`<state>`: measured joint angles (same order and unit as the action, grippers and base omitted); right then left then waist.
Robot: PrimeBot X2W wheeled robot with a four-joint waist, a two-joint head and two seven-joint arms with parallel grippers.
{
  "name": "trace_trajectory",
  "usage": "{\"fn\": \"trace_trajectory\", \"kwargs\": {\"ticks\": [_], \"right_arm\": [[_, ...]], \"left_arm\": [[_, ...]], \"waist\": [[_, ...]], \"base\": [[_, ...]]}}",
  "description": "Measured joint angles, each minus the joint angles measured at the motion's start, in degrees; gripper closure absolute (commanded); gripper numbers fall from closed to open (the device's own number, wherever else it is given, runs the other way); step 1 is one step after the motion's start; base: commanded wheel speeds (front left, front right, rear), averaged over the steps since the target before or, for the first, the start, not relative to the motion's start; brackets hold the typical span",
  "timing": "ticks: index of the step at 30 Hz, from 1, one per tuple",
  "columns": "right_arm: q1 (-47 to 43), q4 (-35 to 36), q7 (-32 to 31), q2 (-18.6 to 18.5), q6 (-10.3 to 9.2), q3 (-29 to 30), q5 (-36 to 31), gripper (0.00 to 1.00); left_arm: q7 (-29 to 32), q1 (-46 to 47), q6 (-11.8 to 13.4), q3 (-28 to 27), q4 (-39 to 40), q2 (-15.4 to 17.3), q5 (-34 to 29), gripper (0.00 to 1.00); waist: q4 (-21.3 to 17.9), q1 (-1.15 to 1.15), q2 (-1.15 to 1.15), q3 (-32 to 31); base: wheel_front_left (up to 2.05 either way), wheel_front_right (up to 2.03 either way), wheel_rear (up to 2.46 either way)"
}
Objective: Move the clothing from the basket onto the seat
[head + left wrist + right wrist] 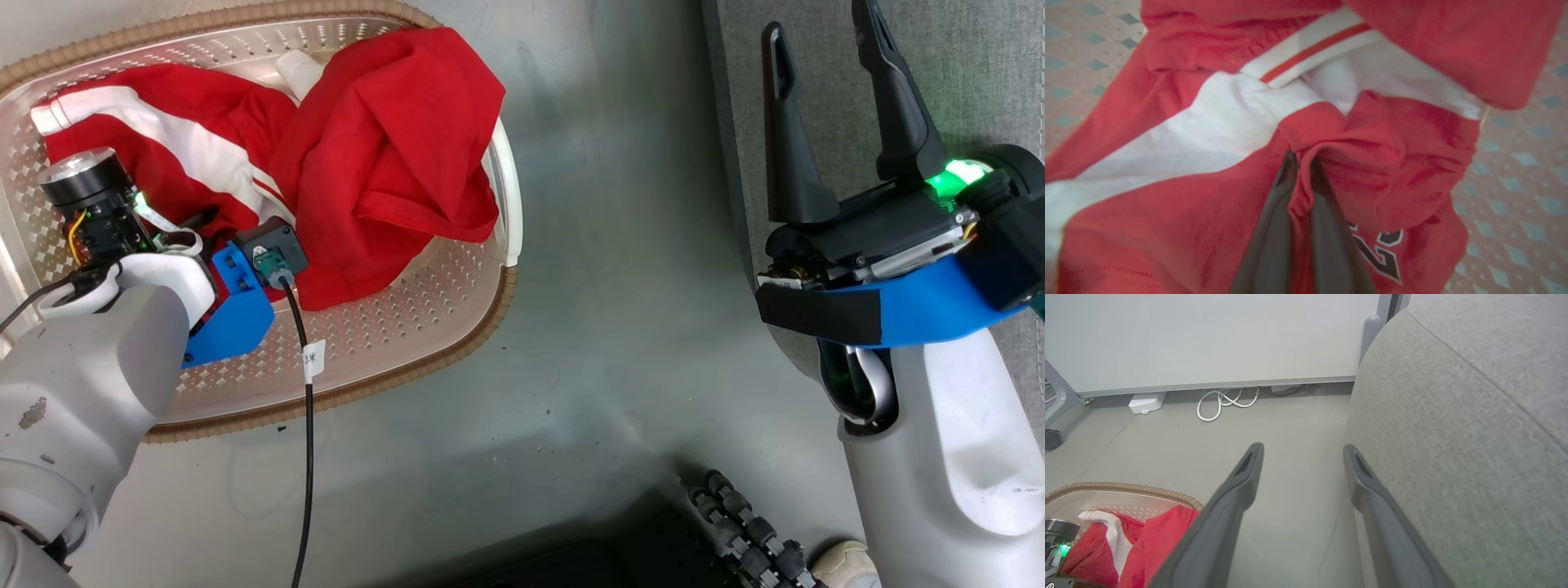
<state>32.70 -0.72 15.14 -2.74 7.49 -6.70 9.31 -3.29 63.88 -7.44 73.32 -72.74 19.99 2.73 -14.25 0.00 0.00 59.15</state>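
Grey floor [612, 327], smooth, with the basket at the upper left of the head view and the seat along the right edge.

Item 1, clothing [384, 155]: red garments, all lying inside the basket [482, 327]; none on the seat. One is a jersey [1180, 134] with a broad white band and a printed number. A plain red piece [392, 204] is heaped against the basket's right wall, its edge reaching the white side handle [510, 188].

Item 2, left gripper [1300, 163]: down in the basket, its dark fingers [1271, 232] drawn close together with a narrow fold of the jersey pinched between them. The bite looks thin and near the tips. Lift slowly and straight up, watching that fold; if it starts to slide out, set down and take a deeper gather. Raise until the hem clears the brown rim [392, 384], since the overlapping plain piece may drag along or tip the light basket.

Item 3, right gripper [1302, 448]: spread, empty, hanging over the floor just beside the seat [1453, 416]. Hold it out of the carry path.

Item 4, black cable [306, 425]: hangs from the left wrist across the basket's near rim; mind it as you swing right toward the grey upholstery.
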Motion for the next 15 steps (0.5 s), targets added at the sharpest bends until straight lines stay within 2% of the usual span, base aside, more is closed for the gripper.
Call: {"fn": "trace_trajectory", "kwargs": {"ticks": [15], "right_arm": [[-0.1, -1.4, 0.0, 0.0, 0.0, 1.2, -0.4, 0.0]], "left_arm": [[-2.7, -1.5, 0.0, 0.0, 0.9, -3.7, 4.8, 1.0]], "waist": [[1.7, 0.0, 0.0, -5.0]], "base": [[0.0, 0.0, 0.0]]}}
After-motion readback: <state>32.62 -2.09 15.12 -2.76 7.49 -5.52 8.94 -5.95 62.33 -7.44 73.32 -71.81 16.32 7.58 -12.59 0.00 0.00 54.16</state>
